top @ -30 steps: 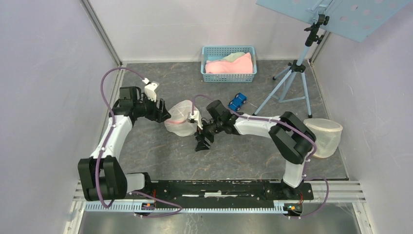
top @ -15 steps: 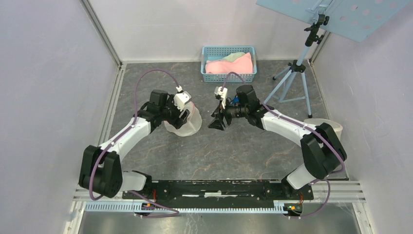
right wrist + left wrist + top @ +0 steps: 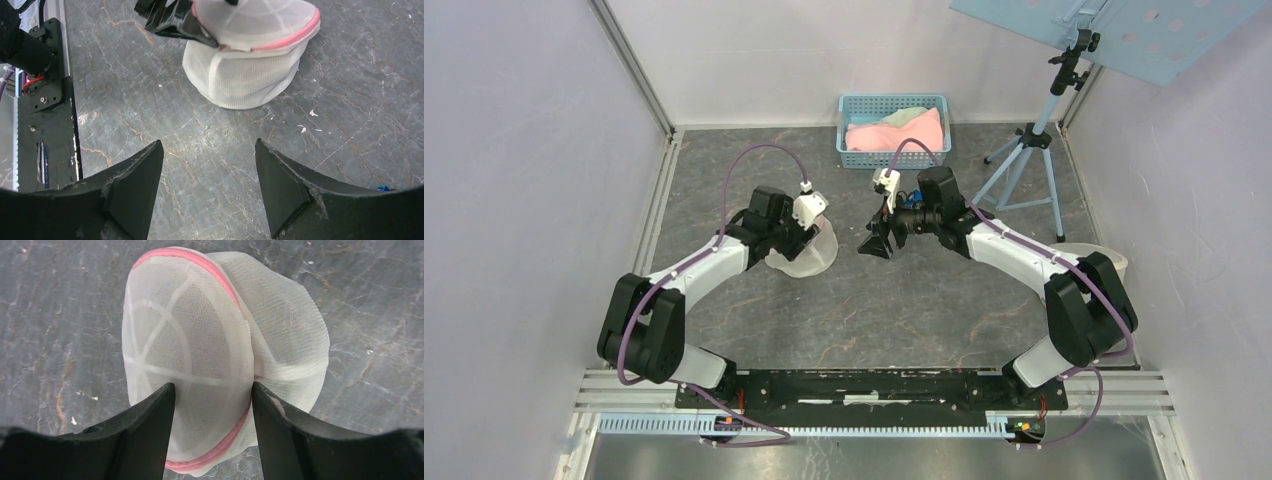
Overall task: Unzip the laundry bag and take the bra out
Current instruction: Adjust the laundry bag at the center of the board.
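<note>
The laundry bag (image 3: 190, 340) sits on the desk (image 3: 874, 310), left of the middle and a bit toward the back. No bra can be seen through its white mesh. The left gripper (image 3: 212, 386) has one finger over the bag's round top and the other at its edge. I cannot tell if it is squeezing or only touching. The right gripper (image 3: 209, 142) is spread wide with nothing in it, near the bag on its right side. The pink zip (image 3: 280, 44) runs around the bag, but I cannot see its little pull tab. To do this step well, I think the left gripper should hold the bag firm without crushing it, so it does not slide. Then the right one can find the tab and pull along the pink line, not up. There is lots of bare desk in front of the bag, toward the arm bases. Behind it is a blue basket (image 3: 894, 158). A tripod (image 3: 1024, 170) and another mesh bag (image 3: 1096, 270) stand on the right, so big swings that way could bump them.
</note>
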You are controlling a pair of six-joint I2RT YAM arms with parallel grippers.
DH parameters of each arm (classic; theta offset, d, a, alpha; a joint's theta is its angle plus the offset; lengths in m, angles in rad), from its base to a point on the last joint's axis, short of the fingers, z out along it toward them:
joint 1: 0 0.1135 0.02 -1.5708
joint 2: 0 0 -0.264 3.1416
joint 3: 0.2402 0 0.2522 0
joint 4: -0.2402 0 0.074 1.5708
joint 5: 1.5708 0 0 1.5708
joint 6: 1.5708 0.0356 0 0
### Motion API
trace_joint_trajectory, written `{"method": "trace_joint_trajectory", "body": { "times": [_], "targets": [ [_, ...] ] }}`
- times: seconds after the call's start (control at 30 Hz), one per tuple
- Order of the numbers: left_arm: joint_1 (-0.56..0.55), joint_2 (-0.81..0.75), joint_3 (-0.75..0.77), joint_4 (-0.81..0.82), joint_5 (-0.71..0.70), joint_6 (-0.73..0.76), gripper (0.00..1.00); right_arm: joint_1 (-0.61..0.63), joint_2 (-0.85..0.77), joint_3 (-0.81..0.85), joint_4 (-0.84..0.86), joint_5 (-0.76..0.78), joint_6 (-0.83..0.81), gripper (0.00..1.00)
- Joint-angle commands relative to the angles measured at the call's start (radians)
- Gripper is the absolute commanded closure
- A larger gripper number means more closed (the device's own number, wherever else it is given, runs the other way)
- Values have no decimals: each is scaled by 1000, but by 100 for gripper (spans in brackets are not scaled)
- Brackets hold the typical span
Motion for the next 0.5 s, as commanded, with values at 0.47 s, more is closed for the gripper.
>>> {"method": "trace_joint_trajectory", "body": {
  "times": [0.47],
  "targets": [
    [-2,-83,-4,102,24,26,29,-3,-2,47,-62,-17,-46,23]
  ]
}}
